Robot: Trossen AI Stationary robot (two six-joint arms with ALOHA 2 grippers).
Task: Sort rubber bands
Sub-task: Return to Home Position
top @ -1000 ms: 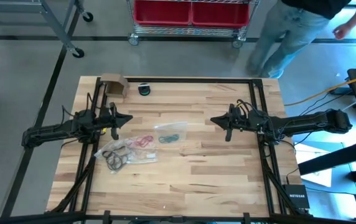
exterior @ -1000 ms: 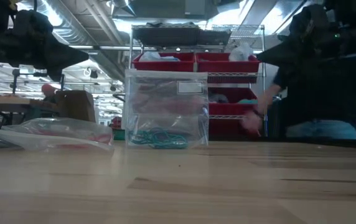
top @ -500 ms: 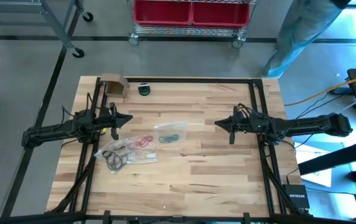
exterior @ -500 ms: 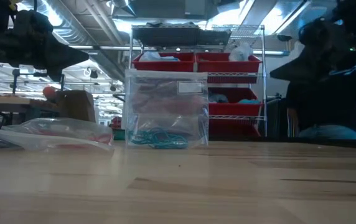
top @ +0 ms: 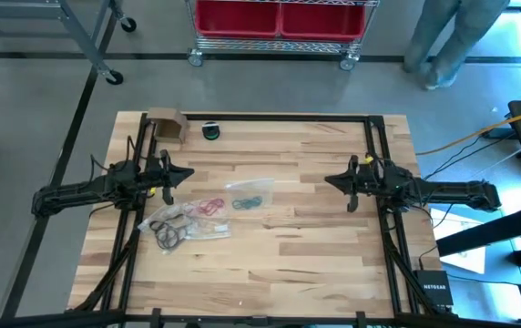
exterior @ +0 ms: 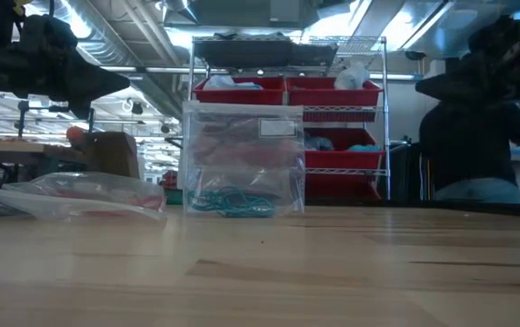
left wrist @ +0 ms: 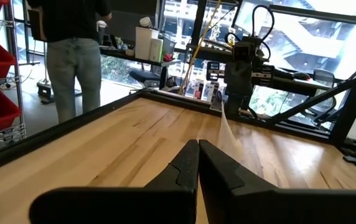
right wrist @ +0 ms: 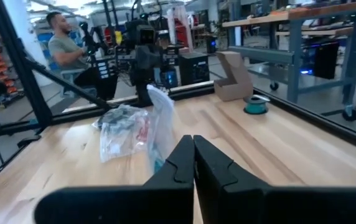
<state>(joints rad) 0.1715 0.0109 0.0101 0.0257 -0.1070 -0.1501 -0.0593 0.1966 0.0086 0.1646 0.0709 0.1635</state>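
Only in the wrist views: left fingers (left wrist: 198,148) pressed together with nothing between them, right fingers (right wrist: 193,142) likewise closed and empty. From above, mere dark points: the left one over the left side of the table (top: 315,264), just beside the bags (top: 192,221); the right one near the right edge, well apart from them. Only from table height: teal bag (exterior: 242,159) standing upright, teal bands (exterior: 234,203) heaped at its bottom; from above, no telling upright from flat. All rubber bands inside clear bags, left of the table's middle: black bands (top: 168,235) nearest the front edge, large tangled loops; red bands (top: 209,206) behind them, small and thin; teal ones farthest right. Beyond, by the far edge, a cardboard box (top: 167,126) and a small roll (top: 210,131); past the table, red bins (top: 279,16) and a person (top: 447,36). Against a second ago: right arm drawn back toward the right edge, person farther off to the right, left arm and bags unmoved.
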